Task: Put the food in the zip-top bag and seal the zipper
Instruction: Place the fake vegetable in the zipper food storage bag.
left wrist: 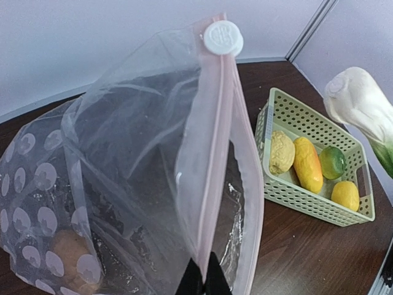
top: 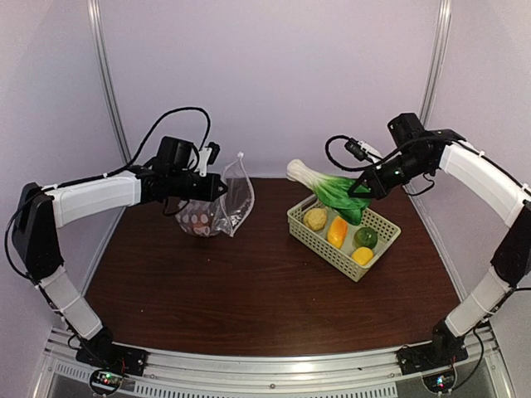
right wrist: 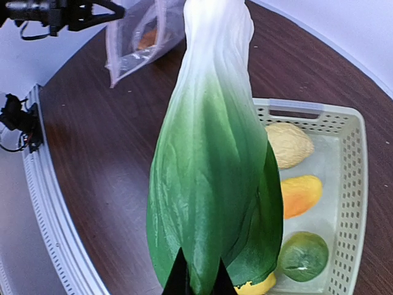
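My left gripper [top: 217, 187] is shut on the mouth edge of the clear dotted zip-top bag [top: 222, 206], holding it upright at the back left. In the left wrist view the gripper [left wrist: 203, 278] pinches the pink zipper strip [left wrist: 212, 160]; the white slider [left wrist: 223, 37] sits at the top, and a brown food piece [left wrist: 69, 252] lies inside. My right gripper [top: 367, 187] is shut on the green end of the white-green leek [top: 325, 184] and holds it above the basket [top: 322, 241]. In the right wrist view the leek [right wrist: 212, 172] fills the middle, with the gripper [right wrist: 199, 278] on its leaves.
The pale green mesh basket [right wrist: 353, 184] holds a tan piece [top: 314, 219], an orange piece [top: 337, 232], a green piece [top: 365, 237] and a yellow lemon [top: 362, 255]. Bare brown table [top: 232, 290] lies between bag and basket. White walls stand close behind.
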Controlling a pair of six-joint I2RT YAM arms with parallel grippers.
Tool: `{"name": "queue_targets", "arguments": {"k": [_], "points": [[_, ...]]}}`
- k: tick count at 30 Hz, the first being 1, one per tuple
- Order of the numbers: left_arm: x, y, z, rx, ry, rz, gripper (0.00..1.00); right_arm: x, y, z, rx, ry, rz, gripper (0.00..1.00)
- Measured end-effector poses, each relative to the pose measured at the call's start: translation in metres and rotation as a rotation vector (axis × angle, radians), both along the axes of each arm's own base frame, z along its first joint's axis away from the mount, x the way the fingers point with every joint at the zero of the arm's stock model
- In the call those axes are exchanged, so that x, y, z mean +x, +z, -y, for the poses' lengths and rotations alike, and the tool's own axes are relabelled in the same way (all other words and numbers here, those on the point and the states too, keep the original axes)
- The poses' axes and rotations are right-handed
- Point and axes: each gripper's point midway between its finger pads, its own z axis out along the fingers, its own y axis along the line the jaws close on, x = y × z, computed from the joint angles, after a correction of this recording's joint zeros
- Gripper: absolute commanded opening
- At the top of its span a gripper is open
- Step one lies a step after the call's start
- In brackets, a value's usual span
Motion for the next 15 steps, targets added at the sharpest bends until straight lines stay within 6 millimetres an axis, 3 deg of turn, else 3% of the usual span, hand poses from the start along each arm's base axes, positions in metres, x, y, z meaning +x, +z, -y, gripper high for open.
{"name": "queue_targets", "arguments": {"k": [4, 8, 12, 15], "points": [[0.005, -0.015, 0.011, 0.040, 0.000, -0.006, 0.00, -0.016, 0.001, -0.031, 0.084, 0.110, -0.086, 0.00], [0.001, -0.019, 0.035, 0.077, -0.024, 0.016, 0.00, -0.035, -0.004, -0.056, 0.136, 0.189, -0.184, 0.00], [-0.004, -0.006, 0.057, 0.072, -0.050, 0.052, 0.00, -0.046, -0.009, -0.072, 0.180, 0.205, -0.281, 0.00], [-0.008, 0.010, 0.070, 0.051, -0.067, 0.085, 0.00, -0.042, -0.014, -0.076, 0.200, 0.172, -0.338, 0.00]]}}
